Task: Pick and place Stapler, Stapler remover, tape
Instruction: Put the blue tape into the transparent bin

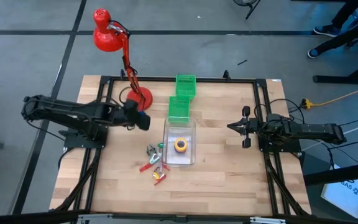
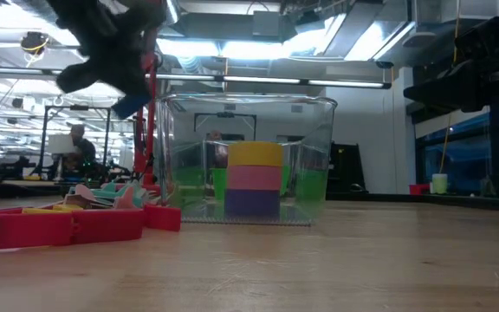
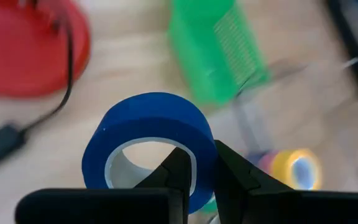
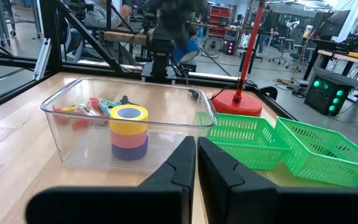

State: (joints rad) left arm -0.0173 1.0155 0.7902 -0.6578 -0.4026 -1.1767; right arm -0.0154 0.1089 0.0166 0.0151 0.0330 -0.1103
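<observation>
The left claw [image 3: 194, 177] is clamped on a blue tape roll [image 3: 149, 146] above the tabletop [image 1: 229, 168], left of the clear bin [image 1: 179, 127]. The right claw [image 4: 196, 163] waits at the right, fingers together.

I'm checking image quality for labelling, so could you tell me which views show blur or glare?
Left wrist view: the blue tape in the left gripper is sharp, while the green basket behind is smeared. Low view: ceiling lights glare, and the left arm is a dark blur. High view: evenly lit.

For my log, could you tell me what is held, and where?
The left gripper pinches a blue tape roll by its wall; the right gripper holds nothing.
</observation>
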